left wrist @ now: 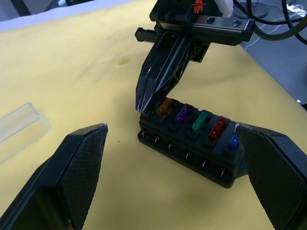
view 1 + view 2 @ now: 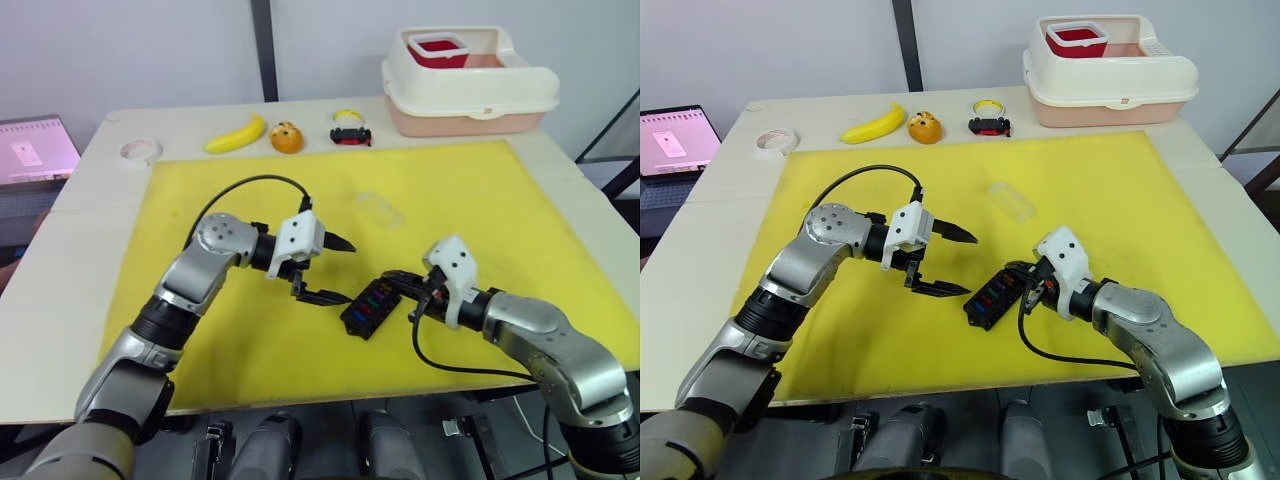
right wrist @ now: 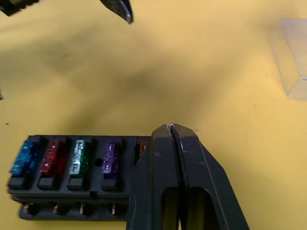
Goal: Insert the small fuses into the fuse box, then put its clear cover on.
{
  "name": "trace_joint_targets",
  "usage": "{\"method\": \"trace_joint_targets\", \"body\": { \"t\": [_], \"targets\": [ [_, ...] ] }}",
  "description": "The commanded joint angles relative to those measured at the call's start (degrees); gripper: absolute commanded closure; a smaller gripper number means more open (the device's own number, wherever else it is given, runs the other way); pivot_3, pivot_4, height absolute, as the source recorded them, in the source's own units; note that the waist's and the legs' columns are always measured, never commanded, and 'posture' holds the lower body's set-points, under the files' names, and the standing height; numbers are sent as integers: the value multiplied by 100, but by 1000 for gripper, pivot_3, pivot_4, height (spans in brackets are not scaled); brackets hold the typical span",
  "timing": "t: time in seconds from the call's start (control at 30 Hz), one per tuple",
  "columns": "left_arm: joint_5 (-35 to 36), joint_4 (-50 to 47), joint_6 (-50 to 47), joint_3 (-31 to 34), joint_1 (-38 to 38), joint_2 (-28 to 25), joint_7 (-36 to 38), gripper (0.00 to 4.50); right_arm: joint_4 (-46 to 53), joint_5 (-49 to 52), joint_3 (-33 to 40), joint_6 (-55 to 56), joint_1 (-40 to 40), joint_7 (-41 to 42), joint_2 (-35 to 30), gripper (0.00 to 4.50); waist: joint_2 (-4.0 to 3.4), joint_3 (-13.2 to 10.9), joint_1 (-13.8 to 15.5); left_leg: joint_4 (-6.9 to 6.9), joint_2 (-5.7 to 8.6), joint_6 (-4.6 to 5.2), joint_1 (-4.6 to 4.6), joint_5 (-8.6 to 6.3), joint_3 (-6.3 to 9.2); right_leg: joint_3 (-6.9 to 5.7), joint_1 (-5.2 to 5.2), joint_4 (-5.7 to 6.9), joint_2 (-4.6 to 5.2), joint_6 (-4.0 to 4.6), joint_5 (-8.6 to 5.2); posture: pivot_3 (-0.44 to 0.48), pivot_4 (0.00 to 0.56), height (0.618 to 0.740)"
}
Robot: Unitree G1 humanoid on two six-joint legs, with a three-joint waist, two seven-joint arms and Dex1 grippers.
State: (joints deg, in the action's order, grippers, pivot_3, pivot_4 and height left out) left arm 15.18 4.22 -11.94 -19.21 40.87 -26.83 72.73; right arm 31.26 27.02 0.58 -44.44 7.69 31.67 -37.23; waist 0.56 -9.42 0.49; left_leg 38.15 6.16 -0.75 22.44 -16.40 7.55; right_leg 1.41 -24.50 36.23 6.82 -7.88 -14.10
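The black fuse box [image 2: 368, 306] lies on the yellow mat [image 2: 200, 190] between my two grippers. Blue [image 3: 25, 157], red [image 3: 52, 156], green [image 3: 78, 156], purple [image 3: 111, 157] and orange [image 1: 164, 107] small fuses sit in a row in its slots. My right gripper [image 2: 392, 277] is shut, its tips resting at the box's end by the orange fuse. My left gripper [image 2: 346, 271] hangs open just left of the box, nothing between its fingers [image 1: 81, 158]. The clear cover [image 2: 380, 210] lies on the mat behind the box, apart from both grippers.
A banana [image 2: 236, 134], an orange [image 2: 286, 137], a small black and red object [image 2: 350, 132] and a white tape roll [image 2: 140, 150] line the table's far edge. A cream lidded bin [image 2: 468, 88] stands at the back right, a laptop [image 2: 35, 150] off the table's left.
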Motion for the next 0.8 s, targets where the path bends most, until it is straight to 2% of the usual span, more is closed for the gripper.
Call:
{"method": "trace_joint_targets", "body": {
  "t": [0.03,0.2,0.37,0.43,0.5,0.7,0.8],
  "targets": [
    [16,-178,45,134,83,11,-17,0,107,34,44,-82,-35,-29,23,4465,0,0,2,0,0,0,0,0,0,0,0,0,0,0,0,0,150,740],
    [216,-222,-115,342,60,-57,-30,0,487,826,689,-525,423,-137,142,4465,0,0,4,0,0,0,-1,0,1,0,0,0,0,0,0,0,150,740],
    [613,-384,-649,828,-76,-124,-238,0,236,1578,1335,-1395,1165,-102,-270,4465,0,0,-1,-2,-1,-1,0,0,4,-1,-1,0,-1,0,0,0,150,740],
    [670,-393,-837,1105,-181,-179,-509,0,-382,1572,1249,-1691,1786,-55,-497,3950,0,0,-10,-2,-1,0,0,0,5,-1,-1,-1,0,0,0,0,150,740],
    [665,-401,-927,1294,-278,-239,-735,0,-996,1426,997,-1836,2353,-61,-568,3197,0,0,-22,-2,-1,-1,-1,0,3,-1,-1,-1,0,1,0,0,150,740],
    [573,-517,-895,1565,-535,-335,-1196,0,-2886,188,-379,-1025,3482,135,-241,189,0,0,-110,-9,-3,-2,1,1,4,-3,-6,0,0,1,0,0,150,740],
    [527,-626,-853,1579,-618,-340,-1365,0,-3736,-330,-794,-488,3863,288,10,78,-1,0,-129,-9,2,-2,5,1,0,-1,-10,-1,5,1,0,0,150,740]
  ]
}}
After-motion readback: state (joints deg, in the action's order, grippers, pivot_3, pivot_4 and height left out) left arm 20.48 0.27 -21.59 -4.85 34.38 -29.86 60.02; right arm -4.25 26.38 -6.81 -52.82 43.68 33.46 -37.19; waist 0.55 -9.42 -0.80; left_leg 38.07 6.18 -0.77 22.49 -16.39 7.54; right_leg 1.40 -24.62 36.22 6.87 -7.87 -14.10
